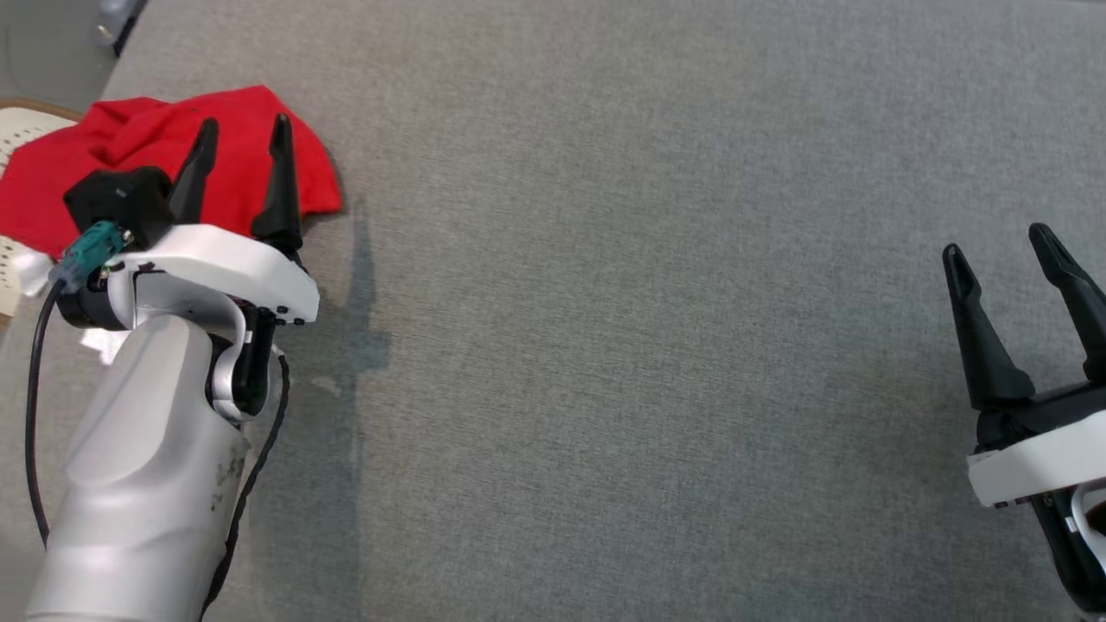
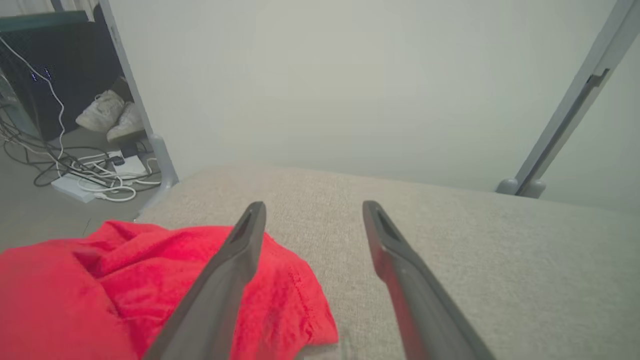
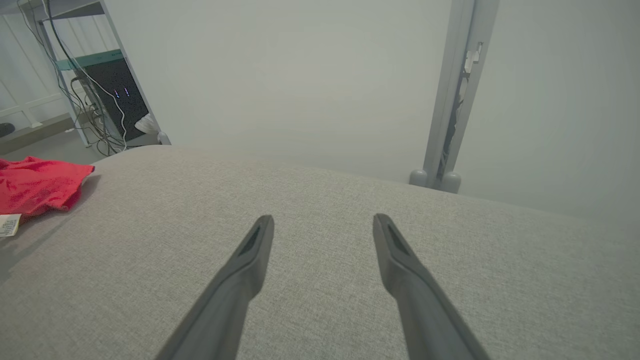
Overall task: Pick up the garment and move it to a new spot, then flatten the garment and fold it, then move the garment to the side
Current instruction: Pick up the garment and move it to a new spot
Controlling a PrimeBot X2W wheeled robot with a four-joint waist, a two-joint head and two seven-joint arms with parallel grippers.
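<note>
The garment [image 1: 233, 155] is a crumpled red cloth heaped at the far left corner of the grey fabric surface [image 1: 648, 302], partly spilling over its left edge. My left gripper [image 1: 244, 128] hovers over the garment's right part, open, with nothing between its fingers. In the left wrist view the garment [image 2: 125, 280] lies under and left of the left finger, and the left gripper [image 2: 314, 209] points past its edge. My right gripper [image 1: 994, 240] stands open at the right edge, far from the cloth. The right wrist view shows the right gripper [image 3: 323, 222] above bare fabric, the garment [image 3: 35, 187] far left.
A pale perforated basket [image 1: 22, 130] sits beneath the garment's left side. A white label [image 3: 7, 225] lies by the cloth. Beyond the surface are cables and a power strip [image 2: 90, 175], white shoes [image 2: 110, 115], and grey posts [image 3: 450, 100] against a pale wall.
</note>
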